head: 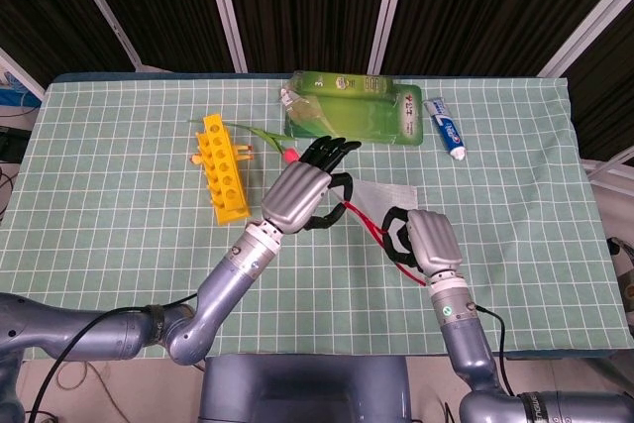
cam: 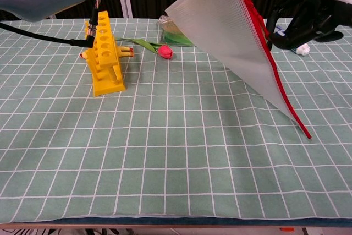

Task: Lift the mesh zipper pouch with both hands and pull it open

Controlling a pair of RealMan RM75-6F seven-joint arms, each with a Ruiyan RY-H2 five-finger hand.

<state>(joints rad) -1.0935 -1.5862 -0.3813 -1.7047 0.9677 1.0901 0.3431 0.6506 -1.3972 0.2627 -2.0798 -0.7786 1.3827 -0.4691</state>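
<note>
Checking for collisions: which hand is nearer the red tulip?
Left. The left hand hangs just beside the red tulip, its fingers close by; the right hand sits well farther away, toward the table's near edge.

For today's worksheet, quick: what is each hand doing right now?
Left hand: holds the white mesh zipper pouch with red zip.
Right hand: holds the pouch at its red zip.

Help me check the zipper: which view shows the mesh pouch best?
The chest view: the mesh pouch hangs broadside, its red zipper edge visible down to the low corner. The head view shows only a pale sliver between the left hand and right hand.
</note>
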